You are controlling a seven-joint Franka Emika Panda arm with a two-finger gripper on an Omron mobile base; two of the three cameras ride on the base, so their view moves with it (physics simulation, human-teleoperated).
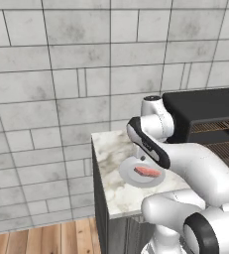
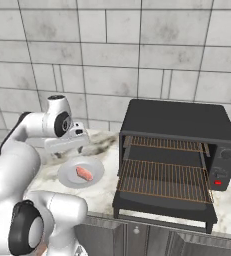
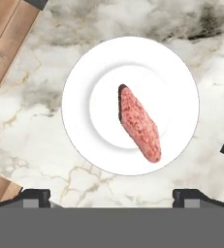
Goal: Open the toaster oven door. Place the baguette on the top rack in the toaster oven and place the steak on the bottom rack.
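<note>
A: Where's the steak [image 3: 139, 124] rel. to the end effector [image 3: 111, 197]?

B: Straight below it. Steak lies near the middle of the white plate [image 3: 84, 72], plate on the marble tabletop [image 3: 31, 126], well to the left of the toaster oven [image 2: 179, 122] in the right base view.

A: Long axis?

B: In the hand view it runs diagonal, upper-left to lower-right, so not square to the line between the 2 fingertips [image 3: 35, 197]. My guess: wrist needs some roll before descent.

A: End effector state?

B: Wide apart, holding nothing, hanging above the plate, no contact.

A: Oven ready?

B: Toaster oven door [image 2: 162, 206] is down flat, 2 wire racks exposed. No baguette on them that I can make out.
</note>
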